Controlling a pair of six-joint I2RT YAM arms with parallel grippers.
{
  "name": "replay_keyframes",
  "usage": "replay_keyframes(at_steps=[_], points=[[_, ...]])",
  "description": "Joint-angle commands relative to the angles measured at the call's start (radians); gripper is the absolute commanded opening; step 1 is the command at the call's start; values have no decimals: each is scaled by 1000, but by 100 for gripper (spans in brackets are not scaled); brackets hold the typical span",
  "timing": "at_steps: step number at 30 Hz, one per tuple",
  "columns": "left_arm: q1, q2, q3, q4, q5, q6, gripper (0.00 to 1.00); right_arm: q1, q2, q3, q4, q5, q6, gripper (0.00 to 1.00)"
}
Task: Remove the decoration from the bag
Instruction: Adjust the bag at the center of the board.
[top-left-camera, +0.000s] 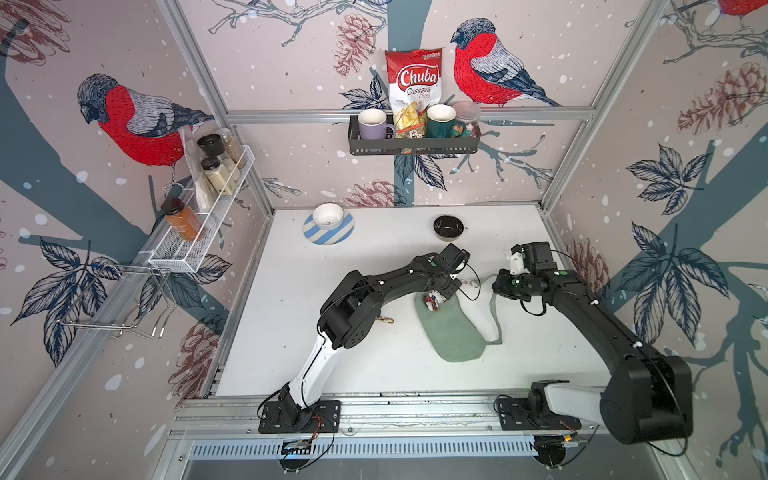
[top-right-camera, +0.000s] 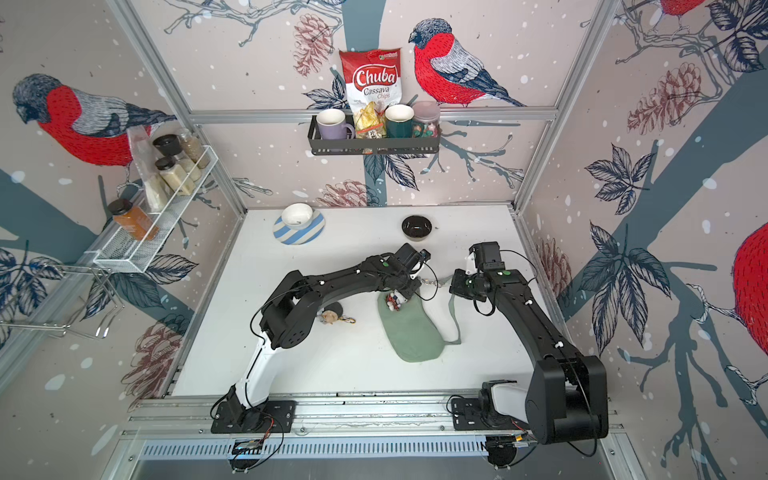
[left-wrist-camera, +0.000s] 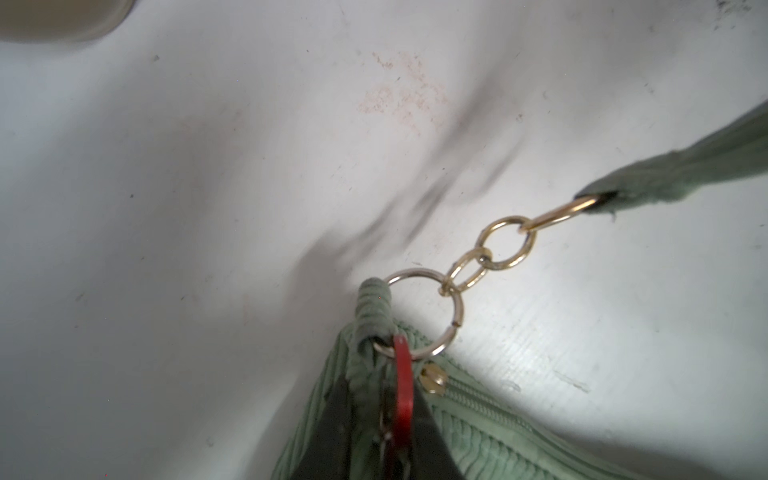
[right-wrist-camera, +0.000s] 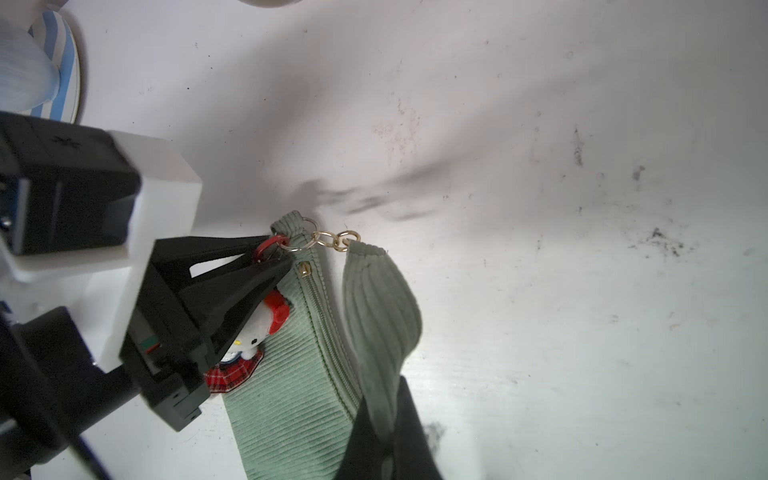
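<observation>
The sage-green corduroy bag lies flat on the white table in both top views. A small white plush decoration with a red bow and tartan skirt rests on the bag's far corner. Its red clasp hangs on the silver ring at that corner. My left gripper is closing on the red clasp, with the bag's fabric tab beside it. My right gripper is shut on the bag's strap and holds it lifted.
A white bowl on a blue-striped plate and a black bowl stand at the table's back. Another small keychain lies by my left arm's elbow. Racks with jars and mugs hang on the walls.
</observation>
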Motion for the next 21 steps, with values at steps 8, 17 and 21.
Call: replay_keyframes(at_steps=[8,17,21], points=[[33,-210,-90,4,181,-147,6,3,-177,-11,76,-85,-16,3],[65,-466,-164,-41,433,-197,5,17,-474,-23,272,-293,-24,31],[72,-544,-168,-91,565,-193,5,57,-627,-50,377,-315,-73,48]])
